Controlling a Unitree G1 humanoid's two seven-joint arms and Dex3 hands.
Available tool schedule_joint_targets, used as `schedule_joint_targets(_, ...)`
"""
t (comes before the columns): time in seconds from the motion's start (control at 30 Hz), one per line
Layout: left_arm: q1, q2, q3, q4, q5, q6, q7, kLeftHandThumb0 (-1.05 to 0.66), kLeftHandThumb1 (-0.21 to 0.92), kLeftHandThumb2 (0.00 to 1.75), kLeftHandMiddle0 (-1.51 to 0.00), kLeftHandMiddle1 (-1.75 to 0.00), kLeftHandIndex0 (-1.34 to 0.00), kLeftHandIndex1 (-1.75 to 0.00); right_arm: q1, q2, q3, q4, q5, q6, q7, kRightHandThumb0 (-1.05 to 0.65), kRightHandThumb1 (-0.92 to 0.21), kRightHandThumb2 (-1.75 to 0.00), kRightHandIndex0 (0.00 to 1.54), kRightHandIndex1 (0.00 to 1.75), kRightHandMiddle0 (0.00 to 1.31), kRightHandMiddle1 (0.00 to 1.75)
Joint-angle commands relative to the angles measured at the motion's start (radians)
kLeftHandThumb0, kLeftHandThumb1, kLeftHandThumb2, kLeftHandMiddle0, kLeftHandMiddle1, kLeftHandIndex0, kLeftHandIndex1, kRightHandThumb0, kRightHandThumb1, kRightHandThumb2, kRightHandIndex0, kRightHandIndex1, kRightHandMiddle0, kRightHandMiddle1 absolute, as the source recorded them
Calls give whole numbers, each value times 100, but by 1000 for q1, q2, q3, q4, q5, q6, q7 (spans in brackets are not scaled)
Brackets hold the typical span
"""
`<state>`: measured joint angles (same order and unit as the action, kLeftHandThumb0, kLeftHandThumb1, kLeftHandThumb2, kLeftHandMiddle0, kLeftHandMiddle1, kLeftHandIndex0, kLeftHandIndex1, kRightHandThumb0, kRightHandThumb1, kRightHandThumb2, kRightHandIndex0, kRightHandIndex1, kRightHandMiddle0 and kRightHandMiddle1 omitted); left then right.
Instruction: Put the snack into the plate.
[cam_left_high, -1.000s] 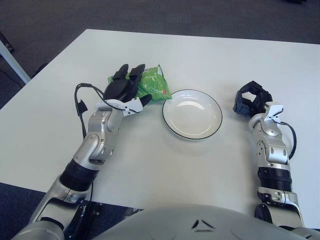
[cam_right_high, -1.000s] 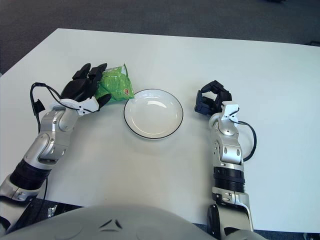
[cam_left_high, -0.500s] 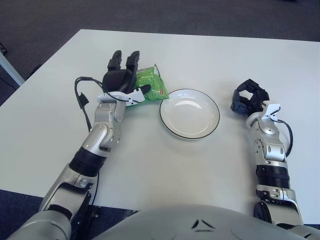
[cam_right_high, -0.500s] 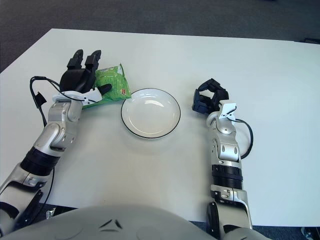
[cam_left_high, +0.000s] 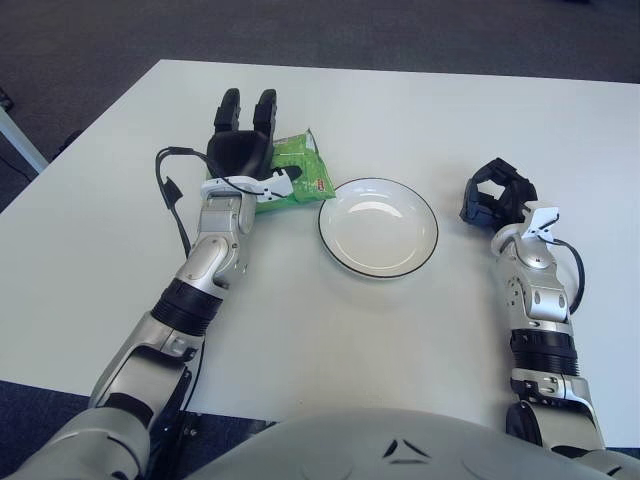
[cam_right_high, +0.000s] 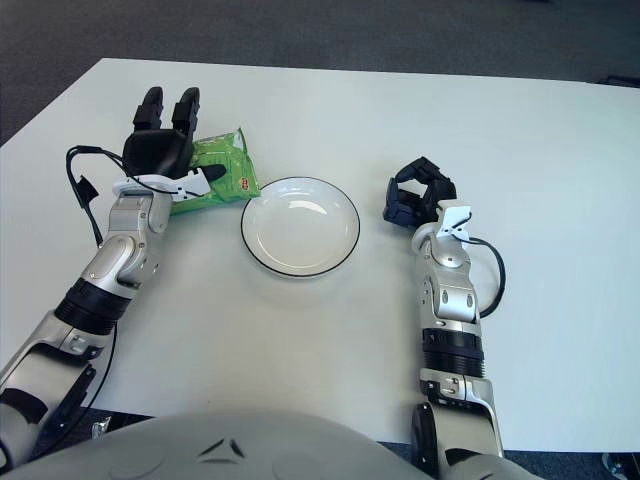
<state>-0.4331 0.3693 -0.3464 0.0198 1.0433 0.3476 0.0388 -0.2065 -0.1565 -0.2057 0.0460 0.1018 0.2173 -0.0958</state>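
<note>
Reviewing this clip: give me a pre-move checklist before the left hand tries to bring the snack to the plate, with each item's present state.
1. Left hand at the green snack packet: ok, it sits over the packet's left part.
2. Packet firmly grasped: not ok, the fingers point straight out beyond it.
3. Packet off the table: not ok, it still lies on it.
4. Plate free of items: ok.
5. Path from packet to plate: ok, they lie side by side.
6. Right hand out of the way: ok, right of the plate, fingers curled.

— Any writing you can read here?
— Only on the green snack (cam_left_high: 300, 172) packet: a small red label near its plate-side edge, the letters too small to make out.
— Anything on the plate (cam_left_high: 378, 227)?
— No, it carries no print or mark.
</note>
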Motion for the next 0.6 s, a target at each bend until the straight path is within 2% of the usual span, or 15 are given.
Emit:
schedule_joint_targets(0.0,-33,23,-6,25,8,-13,-37,-104,89,25,0,0,0,0,39,21,1,46,-1,45,-4,-50,-27,-137,126,175,65,175)
schedule_joint_targets(0.23,-60,50,-12,57,-30,-56,-120,-105,91,19,0,0,0,0,38,18,1,46,-1,45,1,-50,-27,-137,126,175,65,175)
schedule_joint_targets(0.37,-77,67,-8,61,-85,-84,-231,-105,92,17,0,0,0,0,37,17,1,46,0,44,2,-50,-27,-137,126,175,65,175)
schedule_joint_targets(0.57,-138,104,0,133,-214,-158,-409,-105,92,22,0,0,0,0,39,16,4,42,-6,45,0,-50,-27,-137,126,175,65,175)
